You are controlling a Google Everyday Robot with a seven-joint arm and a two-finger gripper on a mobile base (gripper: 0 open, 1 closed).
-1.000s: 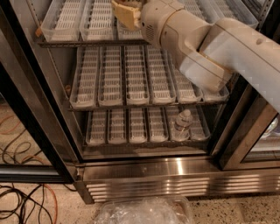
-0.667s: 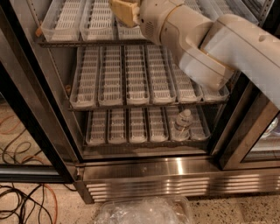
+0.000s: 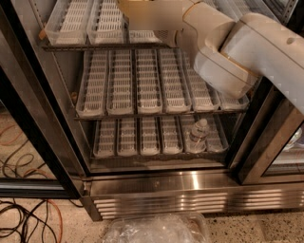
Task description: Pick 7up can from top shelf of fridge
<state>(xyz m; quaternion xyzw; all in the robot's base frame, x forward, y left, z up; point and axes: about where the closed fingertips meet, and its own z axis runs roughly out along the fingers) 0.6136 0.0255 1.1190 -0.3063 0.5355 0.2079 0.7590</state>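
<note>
at the far left, cables (image 3: 28,223) lay on the speckled floor beside the black door frame of the fridge (image 3: 156,187). inside it, three racks of slotted white lane trays ran away from the camera. the top shelf (image 3: 78,23) sat along the upper edge of the view, and no can showed in the visible part of its two left lanes. just right of those lanes, over the same shelf and at the very top of the view, was the gripper (image 3: 142,12), reaching in from the right. it showed only as a tan smear, so i could not tell whether the jaws were open, closed or gripping anything.

the 7up can did not show anywhere. if it stood on the top shelf, it was hidden behind the gripper or lay farther back, beyond the top edge. which way it lay from the jaws, and how its long axis ran, could not be told. my guess was the lanes at or just behind the gripper.

the middle rack (image 3: 147,80) held nothing that showed. on the lowest rack (image 3: 137,137), toward the right, a clear water bottle (image 3: 198,135) stood upright, well below the gripper. the white arm (image 3: 247,52) filled the upper right, crossing in front of the right-hand lanes.
</note>
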